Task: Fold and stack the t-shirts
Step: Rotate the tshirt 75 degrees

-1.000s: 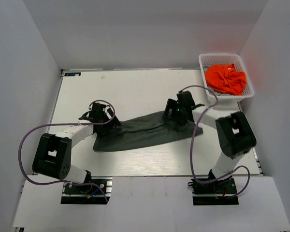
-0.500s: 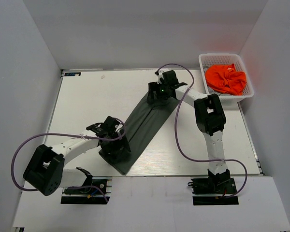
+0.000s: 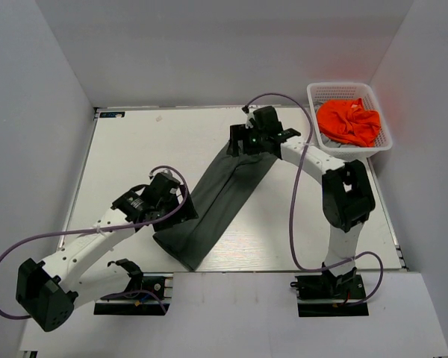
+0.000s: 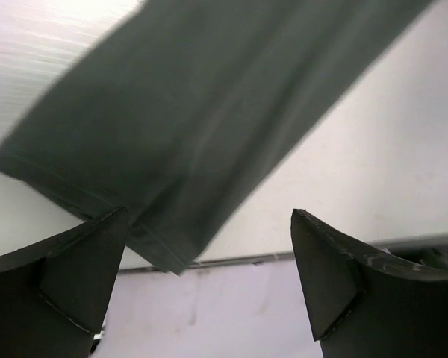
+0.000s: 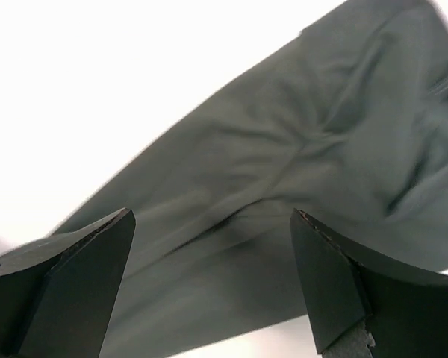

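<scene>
The left fingers (image 4: 75,276) stand spread wide with nothing between them, and the left gripper (image 4: 209,220) hangs over the near end of the grey shirt (image 3: 220,198). The wrist view looks down on the hem, close to the near table (image 3: 134,142) edge. The shirt lies flat as a long narrow band, running slantwise from that near end, left of centre, up to the far end, right of centre. It looks folded lengthwise already, so the step in hand is probably the cross fold.

To do it well, the left gripper should come down on the hem end rather than the band's side (from above it sits beside the left edge, not over the corner). It should pinch all the layers together, so that none slides off as the end lifts. Carrying that end up and over along the band's own line, not straight up the table, should keep the edges matched.

At the far end, the right gripper (image 5: 213,216) hovers well above the cloth with its fingers (image 5: 82,283) also parted and empty. The fabric under it is creased. It could press or pin that end while the near end is laid over, then smooth the wrinkles outward.

Farther right, the orange shirt (image 3: 349,121) sits bunched in the basket (image 3: 317,91), untouched. The folded grey one should end up where the orange can be stacked on it.
</scene>
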